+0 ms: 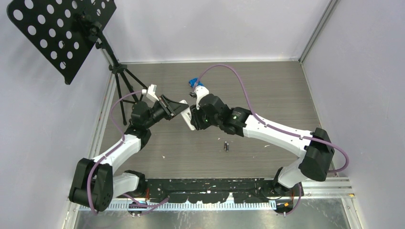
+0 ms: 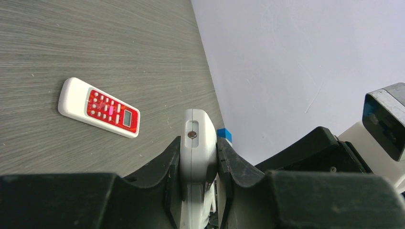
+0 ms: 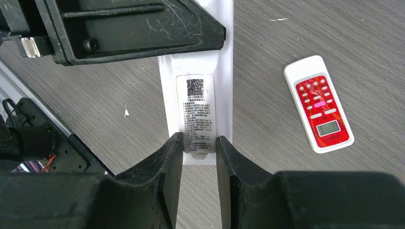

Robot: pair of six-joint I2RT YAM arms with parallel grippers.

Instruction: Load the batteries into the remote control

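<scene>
Currently at cover release: left gripper [image 2: 198,145] clamps the white remote [image 3: 198,67] edgewise, while right gripper [image 3: 199,143], jaws slightly apart, straddles its back cover [image 3: 197,109], which stays on.

white remote [image 2: 193,124]: its lower length was buried between the fingers of the left gripper [image 2: 199,143] and cut by the bottom edge.
right gripper [image 3: 199,140]: whether its fingers touched the white remote could not be told.
label [image 3: 199,112]: the print was too small to read.
batteries [image 1: 226,146]: small, but two could be counted.
red remote [image 3: 319,102]: the button markings were illegible.
music stand [image 1: 62,33]: its tray was cropped at the top edge.
</scene>
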